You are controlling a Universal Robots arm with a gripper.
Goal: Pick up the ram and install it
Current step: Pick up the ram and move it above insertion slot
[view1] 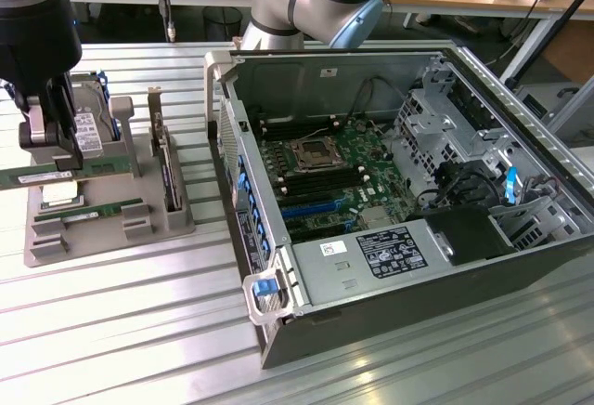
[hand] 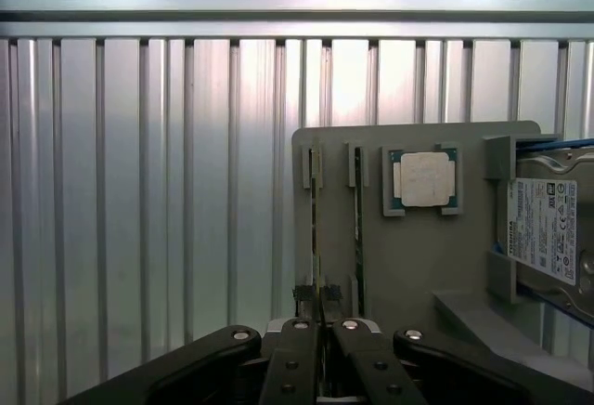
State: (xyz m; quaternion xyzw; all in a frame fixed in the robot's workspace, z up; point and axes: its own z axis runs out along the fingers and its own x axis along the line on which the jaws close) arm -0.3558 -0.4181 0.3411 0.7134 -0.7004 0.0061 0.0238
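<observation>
Okay, pinching the ram (view1: 28,178) right at the gray holder tray (view1: 111,230).
Tool (view1: 53,162) squeezing tight on the green stick at the exterior view's left, sitting well apart from the open computer case (view1: 325,72) on the bench (view1: 111,331).

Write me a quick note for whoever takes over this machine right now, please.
Gripper: shut on the ram, above the gray holder tray at the exterior view's left.
Another green stick lies on that tray.
Done: the ram is gripped.
Left: the ram is not yet in the motherboard inside the open computer case.
</observation>
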